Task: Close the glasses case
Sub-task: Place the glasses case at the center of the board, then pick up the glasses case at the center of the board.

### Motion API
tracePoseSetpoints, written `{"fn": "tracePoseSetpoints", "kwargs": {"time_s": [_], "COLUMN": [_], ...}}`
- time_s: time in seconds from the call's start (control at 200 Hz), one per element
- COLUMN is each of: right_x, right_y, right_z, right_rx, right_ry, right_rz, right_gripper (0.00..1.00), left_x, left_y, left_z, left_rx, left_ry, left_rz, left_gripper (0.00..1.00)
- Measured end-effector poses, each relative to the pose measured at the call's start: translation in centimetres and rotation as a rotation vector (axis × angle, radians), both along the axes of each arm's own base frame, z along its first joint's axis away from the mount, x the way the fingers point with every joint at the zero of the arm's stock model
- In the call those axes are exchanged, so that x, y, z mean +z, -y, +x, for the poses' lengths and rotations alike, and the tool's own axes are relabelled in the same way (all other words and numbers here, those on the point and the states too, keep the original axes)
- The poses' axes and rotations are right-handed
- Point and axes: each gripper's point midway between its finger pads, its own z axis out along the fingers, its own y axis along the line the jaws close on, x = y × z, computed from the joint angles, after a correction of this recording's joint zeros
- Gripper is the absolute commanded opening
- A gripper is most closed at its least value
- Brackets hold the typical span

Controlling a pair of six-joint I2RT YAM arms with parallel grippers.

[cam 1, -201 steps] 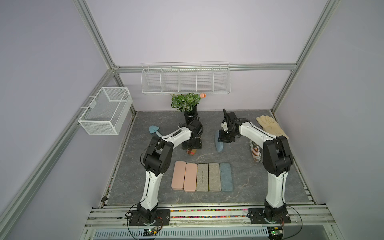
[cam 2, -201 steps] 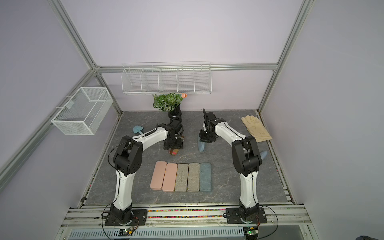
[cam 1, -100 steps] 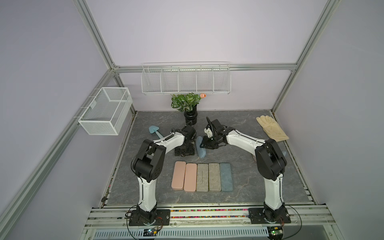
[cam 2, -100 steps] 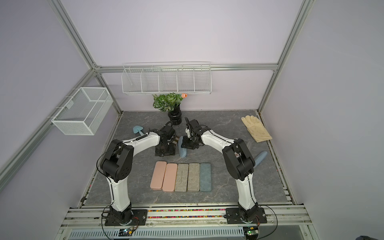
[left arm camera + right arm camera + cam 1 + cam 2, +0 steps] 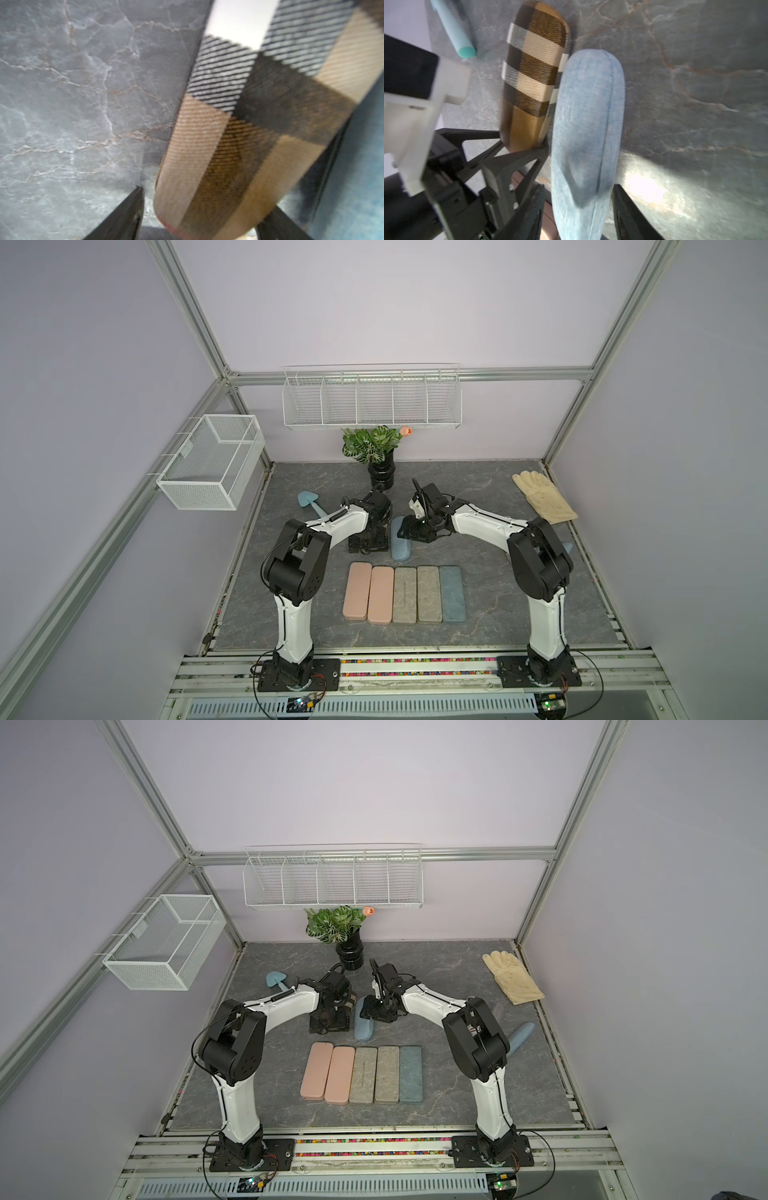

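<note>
Right pincer [image 5: 577, 187] open, straddling the blue case [image 5: 587, 114] on the tabletop [image 5: 695, 83] — left pincer [image 5: 207, 199] straddles the plaid case [image 5: 249, 124], grip unclear.

On the counter [image 5: 478, 489], a glasses case [image 5: 401, 546] lies just right of another case [image 5: 529, 83], behind a row of cases [image 5: 405, 593].

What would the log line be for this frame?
left gripper: astride plaid case, grip unclear | right gripper: open around blue case | both look closed
</note>
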Motion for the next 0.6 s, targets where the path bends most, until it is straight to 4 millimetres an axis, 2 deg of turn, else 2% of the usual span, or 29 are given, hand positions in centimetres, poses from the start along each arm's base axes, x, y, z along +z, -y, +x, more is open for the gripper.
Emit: {"fn": "tracePoseSetpoints", "kwargs": {"time_s": [0.115,0.18,0.245,0.33,0.395,0.47,0.525,0.6], "right_x": [1.0,2.9,5.7,9.6,11.1,11.0,9.9,8.1], "right_y": [2.2,3.9,6.0,10.1,14.2,19.3,23.0,26.7], "right_z": [-0.2,-0.2,0.2,0.8,1.3,1.4,1.1,0.1], "right_rx": [-0.004,-0.012,-0.03,-0.08,-0.135,-0.201,-0.243,-0.268], "right_ry": [0.027,0.073,0.134,0.209,0.228,0.2,0.149,0.064], "right_rz": [-0.108,-0.182,-0.252,-0.355,-0.442,-0.549,-0.629,-0.704], "right_gripper": [0.63,0.65,0.68,0.7,0.72,0.74,0.74,0.76], "left_x": [0.8,1.6,2.7,4.4,5.8,7.1,7.9,8.4], "left_y": [0.2,0.3,0.5,0.7,0.9,1.0,1.0,1.0], "left_z": [0.2,0.3,0.5,0.7,0.9,1.0,1.0,1.0], "left_rx": [0.001,0.004,0.006,0.008,0.009,0.011,0.013,0.013], "left_ry": [0.016,0.033,0.052,0.086,0.114,0.14,0.157,0.168], "left_rz": [-0.012,-0.026,-0.043,-0.071,-0.094,-0.115,-0.126,-0.132], "left_gripper": [0.8,0.8,0.81,0.81,0.81,0.81,0.81,0.81]}}
